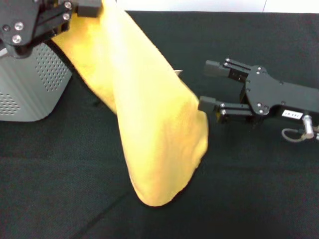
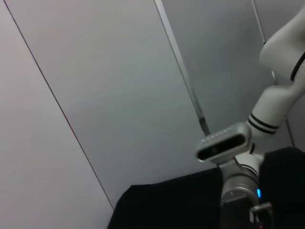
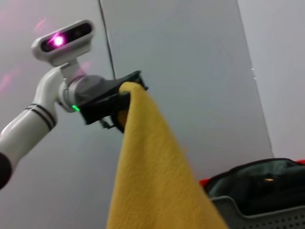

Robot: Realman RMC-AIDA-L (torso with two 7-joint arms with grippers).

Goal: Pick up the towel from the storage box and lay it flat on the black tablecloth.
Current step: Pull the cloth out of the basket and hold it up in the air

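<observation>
The left pincer grips one soft yellow-orange towel by its top edge, so the cloth hangs clear of the single light grey perforated storage box, its lower end near the black matte tablecloth. The right pincer waits beside the towel, jaws apart. Lifting looks done; spreading it flat remains.

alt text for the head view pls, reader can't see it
The left gripper, at top left, holds up a yellow towel that hangs down over the black tablecloth. The grey perforated storage box stands at left; the right gripper waits at right, jaws open, beside the towel.
</observation>
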